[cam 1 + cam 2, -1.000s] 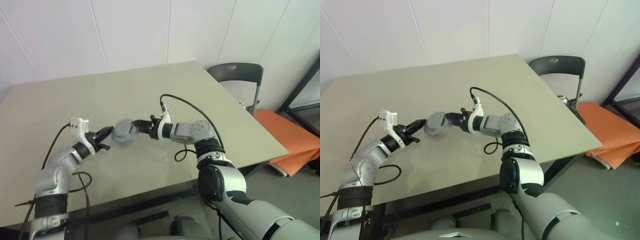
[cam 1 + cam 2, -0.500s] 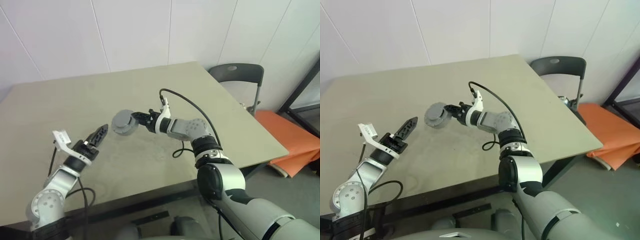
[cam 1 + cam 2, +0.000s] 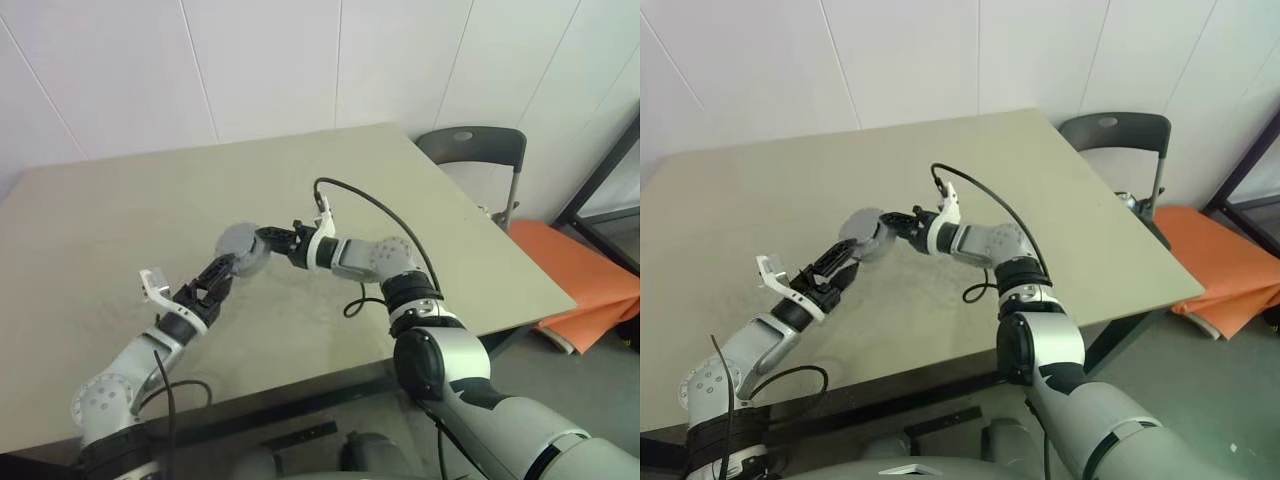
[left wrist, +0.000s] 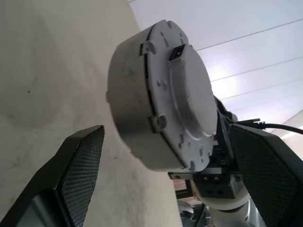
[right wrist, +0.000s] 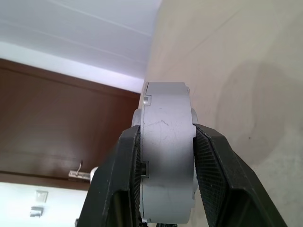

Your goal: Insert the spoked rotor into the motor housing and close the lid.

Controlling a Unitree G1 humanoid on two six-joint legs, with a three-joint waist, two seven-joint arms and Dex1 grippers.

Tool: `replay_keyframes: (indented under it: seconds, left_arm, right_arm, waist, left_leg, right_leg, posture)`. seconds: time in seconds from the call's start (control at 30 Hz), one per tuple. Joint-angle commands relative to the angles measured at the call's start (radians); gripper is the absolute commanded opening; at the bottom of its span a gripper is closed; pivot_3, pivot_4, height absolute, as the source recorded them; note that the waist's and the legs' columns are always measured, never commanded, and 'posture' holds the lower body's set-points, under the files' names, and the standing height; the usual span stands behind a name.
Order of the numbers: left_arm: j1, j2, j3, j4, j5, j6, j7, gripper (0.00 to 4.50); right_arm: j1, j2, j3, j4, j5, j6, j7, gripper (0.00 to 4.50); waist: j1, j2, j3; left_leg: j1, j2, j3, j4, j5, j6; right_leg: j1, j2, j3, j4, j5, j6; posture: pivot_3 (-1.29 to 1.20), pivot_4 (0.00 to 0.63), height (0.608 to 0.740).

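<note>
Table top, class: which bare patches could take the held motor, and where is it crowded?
Free: the table between the far wall edge and the arms, and the corner by the chair. Crowded: mid-table, where the right gripper holds the closed motor and the open left gripper reaches beside it.

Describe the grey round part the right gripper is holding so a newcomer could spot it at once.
Over the middle of the beige table, the right gripper clamps a closed motor housing by its flat faces, off the surface. It is a short, light-grey drum, its lid dotted with screw bosses.
</note>
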State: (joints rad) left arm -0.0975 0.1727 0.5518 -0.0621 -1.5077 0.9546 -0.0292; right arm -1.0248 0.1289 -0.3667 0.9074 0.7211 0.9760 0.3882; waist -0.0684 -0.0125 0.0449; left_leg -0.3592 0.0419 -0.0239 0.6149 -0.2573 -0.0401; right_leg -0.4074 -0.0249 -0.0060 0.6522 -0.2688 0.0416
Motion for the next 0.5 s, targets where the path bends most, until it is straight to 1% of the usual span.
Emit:
replay_keyframes:
  seconds: [0.03,0.2,0.27,0.3,0.33,0.43,0.5]
  left_arm:
    - [-0.040,0.005,-0.017,0.002,-0.071,-0.014,0.013,4.45]
    - [-0.112,-0.016,-0.036,0.094,-0.031,-0.069,-0.021,4.45]
    - [-0.141,-0.022,-0.043,0.152,0.020,-0.108,-0.031,4.45]
    - [-0.150,-0.024,-0.044,0.172,0.039,-0.121,-0.036,4.08]
    - [-0.159,-0.030,-0.042,0.191,0.044,-0.132,-0.055,3.93]
    - [-0.168,-0.048,-0.045,0.230,0.053,-0.142,-0.107,2.96]
    - [-0.167,-0.054,-0.049,0.242,0.057,-0.137,-0.141,2.51]
  right_arm:
    - [-0.039,0.098,-0.011,-0.050,0.049,-0.007,0.034,1.27]
    - [-0.033,0.101,0.008,-0.053,0.045,0.009,0.042,1.27]
    - [-0.034,0.101,0.013,-0.053,0.045,0.012,0.046,1.27]
    - [-0.034,0.100,0.014,-0.052,0.045,0.013,0.047,1.27]
    - [-0.035,0.098,0.016,-0.052,0.046,0.014,0.048,1.27]
    - [-0.033,0.097,0.019,-0.053,0.047,0.020,0.050,1.27]
    - [-0.032,0.096,0.021,-0.058,0.047,0.025,0.055,1.27]
  waist:
    - [0.001,0.000,0.000]
    - [0.002,0.000,0.000]
    - [0.002,0.000,0.000]
    - [0.002,0.000,0.000]
    - [0.000,0.000,0.000]
    - [-0.002,-0.001,0.000]
    - [0.000,-0.001,0.000]
  left_leg:
    - [0.000,0.000,0.000,0.000,0.000,0.000]
    - [0.000,-0.001,0.000,0.000,0.000,0.000]
    - [0.000,-0.001,0.000,0.000,0.000,0.000]
    - [0.000,-0.001,0.000,0.000,0.000,0.000]
    - [0.000,-0.001,0.000,0.000,0.000,0.000]
    - [-0.001,-0.001,0.000,0.000,0.000,0.000]
    - [-0.002,-0.001,0.000,0.000,0.000,0.000]
  right_leg:
    - [0.000,0.000,0.000,0.000,0.000,0.000]
    - [0.000,0.000,0.000,0.000,0.000,0.000]
    - [0.000,0.000,0.000,0.000,0.000,0.000]
    - [0.000,0.000,0.000,0.000,0.000,0.000]
    - [0.000,0.000,0.000,0.000,0.000,0.000]
    - [-0.001,0.000,0.000,-0.001,0.000,0.000]
    - [-0.001,0.000,0.000,-0.001,0.000,0.000]
  posture:
    - [0.00,0.000,0.740]
    - [0.00,0.000,0.740]
    - [0.00,0.000,0.740]
    - [0.00,0.000,0.740]
    - [0.00,0.000,0.740]
    - [0.00,0.000,0.740]
    - [0.00,0.000,0.740]
